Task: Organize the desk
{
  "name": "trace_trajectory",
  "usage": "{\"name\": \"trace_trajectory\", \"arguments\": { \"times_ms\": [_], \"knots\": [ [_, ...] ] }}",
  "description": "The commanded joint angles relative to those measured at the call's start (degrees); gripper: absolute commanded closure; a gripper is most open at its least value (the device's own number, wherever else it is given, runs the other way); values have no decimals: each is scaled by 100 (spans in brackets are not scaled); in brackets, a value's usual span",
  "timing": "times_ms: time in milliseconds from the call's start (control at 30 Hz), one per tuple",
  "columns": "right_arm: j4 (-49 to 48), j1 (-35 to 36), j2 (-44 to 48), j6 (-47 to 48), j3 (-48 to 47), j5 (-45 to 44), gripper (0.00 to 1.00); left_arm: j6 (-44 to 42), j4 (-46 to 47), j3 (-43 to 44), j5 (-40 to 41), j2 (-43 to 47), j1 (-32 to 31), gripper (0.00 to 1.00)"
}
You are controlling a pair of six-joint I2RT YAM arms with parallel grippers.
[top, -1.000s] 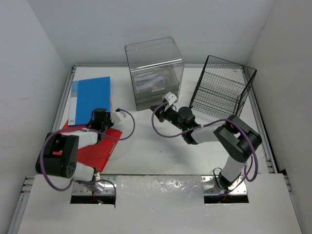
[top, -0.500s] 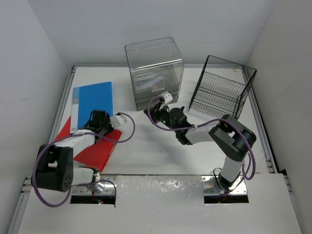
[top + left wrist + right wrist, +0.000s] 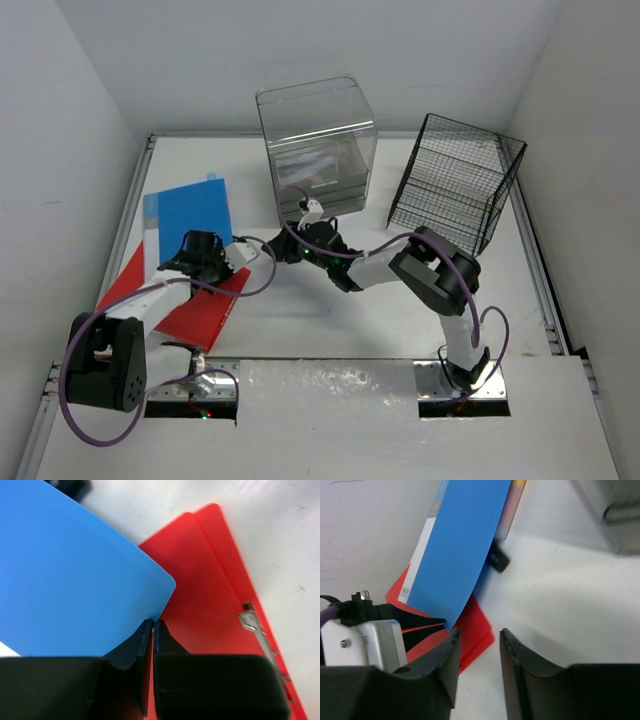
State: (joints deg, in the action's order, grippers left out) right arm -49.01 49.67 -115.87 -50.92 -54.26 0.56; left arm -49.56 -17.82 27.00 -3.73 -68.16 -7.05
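At the corner of the blue folder [image 3: 65, 580], the left claw [image 3: 153, 625] is clamped, jaws pressed together on the sheet's thin edge. From the right wrist, the folder rises at a tilt from that pinched corner. Beneath it lies a red folder [image 3: 210, 610], flat, with a metal clip [image 3: 255, 625] along its side at 3 o'clock in the left wrist view.

Just beside the pair, the right claw [image 3: 477, 635] stands with its jaws apart and nothing between them. It is low over the white surface and faces the blue folder at its 11 o'clock, clear of it.

From above, both folders sit at 9 o'clock on the desk [image 3: 300, 320], which lies under everything and shows bare white from its centre to 6 o'clock. A clear drawer box [image 3: 318, 150] stands at 12 o'clock and a black wire rack [image 3: 455, 185] at 2 o'clock.

The desk itself looks rigid and smooth and is not to be lifted. Flat things will likely slide on it and be hard to pry up. The blue folder looks light, thin, bendy and slick. Held by one corner it will probably sag and twist, so a second hold on its long free edge would steady it. The red folder seems a little heavier on the clip side, and its open edge looks the better place to grasp.
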Motion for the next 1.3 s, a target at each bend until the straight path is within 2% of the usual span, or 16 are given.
{"name": "trace_trajectory", "arguments": {
  "times_ms": [0, 200, 433, 500, 600, 733, 767, 800, 833, 867, 900, 967, 1067, 1167, 1200, 1267],
  "knots": [
    [-3, 183, -145, -787, -312, -38, 62, 289, -642, 200, -418, 268, 28, 100],
    [445, 385, -699, -1165, -1058, 76, 54, 359, -1355, 332, -620, 663, 28, 100],
    [744, 465, -1665, -1508, -2009, 400, 53, 298, -1426, 165, -770, 927, 19, 100],
    [534, 473, -1833, -1570, -2246, 576, 52, 280, -1425, 147, -787, 945, 19, 100],
    [840, 500, -2105, -1667, -2624, 718, 52, 254, -1460, 156, -840, 980, 19, 100],
    [762, 552, -2448, -1693, -2993, 928, 53, 245, -1592, 253, -902, 989, 19, 100],
    [657, 561, -2553, -1711, -3124, 1016, 56, 245, -1619, 270, -893, 980, 19, 100],
    [526, 579, -2598, -1702, -3221, 1077, 64, 236, -1645, 288, -893, 989, 19, 100],
    [524, 579, -2624, -1702, -3222, 1078, 64, 219, -1663, 279, -902, 980, 19, 100],
    [377, 579, -2651, -1650, -3283, 1122, 74, 210, -1672, 296, -910, 971, 19, 100],
    [332, 596, -2686, -1641, -3301, 1139, 78, 219, -1663, 305, -911, 945, 19, 100],
    [331, 588, -2721, -1684, -3354, 1183, 81, 219, -1645, 297, -911, 945, 19, 100],
    [402, 596, -2782, -1790, -3310, 1175, 79, 219, -1601, 279, -858, 927, 19, 100],
    [332, 596, -2870, -1904, -3232, 1096, 90, 341, -1566, 384, -761, 945, 28, 100],
    [288, 588, -2897, -1948, -3223, 1087, 97, 446, -1601, 437, -761, 962, 37, 100],
    [-1, 579, -2976, -2045, -3170, 1104, 100, 657, -1619, 664, -691, 963, 63, 100]
  ]
}}
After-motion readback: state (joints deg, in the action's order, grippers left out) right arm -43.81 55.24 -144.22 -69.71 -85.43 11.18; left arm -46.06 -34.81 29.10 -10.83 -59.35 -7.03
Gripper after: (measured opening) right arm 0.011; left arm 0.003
